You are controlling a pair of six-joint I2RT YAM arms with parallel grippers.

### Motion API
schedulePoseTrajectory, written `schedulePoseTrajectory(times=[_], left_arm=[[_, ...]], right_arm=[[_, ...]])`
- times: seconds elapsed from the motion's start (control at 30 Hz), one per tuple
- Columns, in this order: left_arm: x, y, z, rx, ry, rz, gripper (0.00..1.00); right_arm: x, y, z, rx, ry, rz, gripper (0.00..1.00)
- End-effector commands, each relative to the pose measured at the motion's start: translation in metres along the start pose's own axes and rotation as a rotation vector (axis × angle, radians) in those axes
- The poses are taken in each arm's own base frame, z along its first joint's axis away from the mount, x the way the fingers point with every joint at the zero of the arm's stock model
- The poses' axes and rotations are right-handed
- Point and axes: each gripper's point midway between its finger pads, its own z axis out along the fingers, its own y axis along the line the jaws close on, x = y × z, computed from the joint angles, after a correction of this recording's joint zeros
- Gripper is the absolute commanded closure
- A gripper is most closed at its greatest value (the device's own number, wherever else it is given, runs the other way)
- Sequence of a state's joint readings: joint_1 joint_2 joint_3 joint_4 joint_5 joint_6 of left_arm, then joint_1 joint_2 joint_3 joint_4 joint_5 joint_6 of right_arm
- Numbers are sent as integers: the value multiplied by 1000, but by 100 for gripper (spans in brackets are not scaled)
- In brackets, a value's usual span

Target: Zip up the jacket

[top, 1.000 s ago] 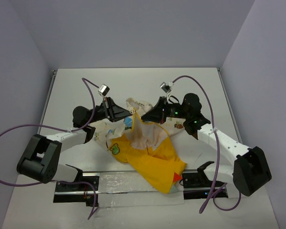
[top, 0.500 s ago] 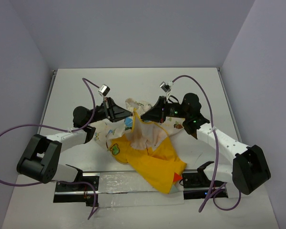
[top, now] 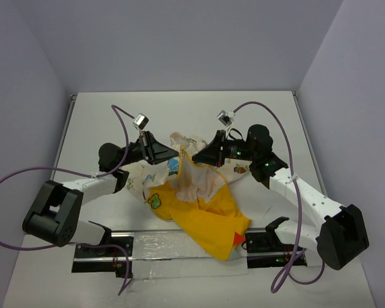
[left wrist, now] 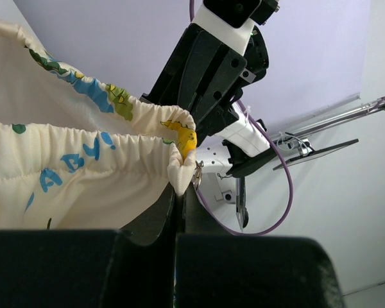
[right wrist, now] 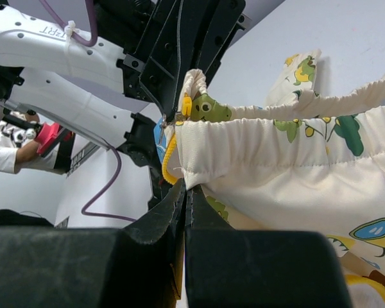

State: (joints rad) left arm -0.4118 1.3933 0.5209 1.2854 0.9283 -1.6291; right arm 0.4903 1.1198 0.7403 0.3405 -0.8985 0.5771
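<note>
The jacket (top: 205,208) lies crumpled mid-table, yellow outside with a green patch (top: 155,200), a red tip (top: 238,239) and cream cartoon-print cloth (top: 196,179). My left gripper (top: 178,153) and right gripper (top: 196,156) face each other closely above its far side. The left gripper (left wrist: 180,192) is shut on a corner of the cream gathered hem (left wrist: 83,173), with a small metal zipper pull (left wrist: 197,174) beside that corner. The right gripper (right wrist: 187,187) is shut on the facing hem corner (right wrist: 256,154), next to a yellow zipper edge (right wrist: 169,154).
A metal rail (top: 147,247) under plastic film runs along the near edge between the arm bases. Purple cables (top: 25,176) loop off both arms. Grey walls close in the white table (top: 179,109) on three sides.
The right arm's elbow and shoulder have shifted slightly right and down. Both grippers stay shut on the hem at almost the same spot. The left arm has not moved.
</note>
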Motion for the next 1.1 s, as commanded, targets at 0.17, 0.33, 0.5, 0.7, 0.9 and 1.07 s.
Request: schedulePoseTrajectory(times=[0.17, 0.33, 0.5, 0.7, 0.9, 1.07], left_arm=[[22, -92, -10, 380, 21, 516, 100], [23, -88, -10, 377, 11, 511, 100], [23, -86, -11, 373, -2, 512, 100], [23, -85, -12, 373, -15, 534, 100], [21, -78, -12, 358, -41, 544, 100], [18, -76, -11, 356, -49, 522, 100]], right_arm=[[-26, 18, -2, -31, -54, -81, 100], [-24, 19, -2, -39, -54, -72, 100], [-23, 17, -4, -25, -49, -75, 100], [-21, 17, -6, -15, -51, -77, 100], [-23, 18, -6, -18, -55, -80, 100], [-22, 16, -7, -5, -56, -83, 100]])
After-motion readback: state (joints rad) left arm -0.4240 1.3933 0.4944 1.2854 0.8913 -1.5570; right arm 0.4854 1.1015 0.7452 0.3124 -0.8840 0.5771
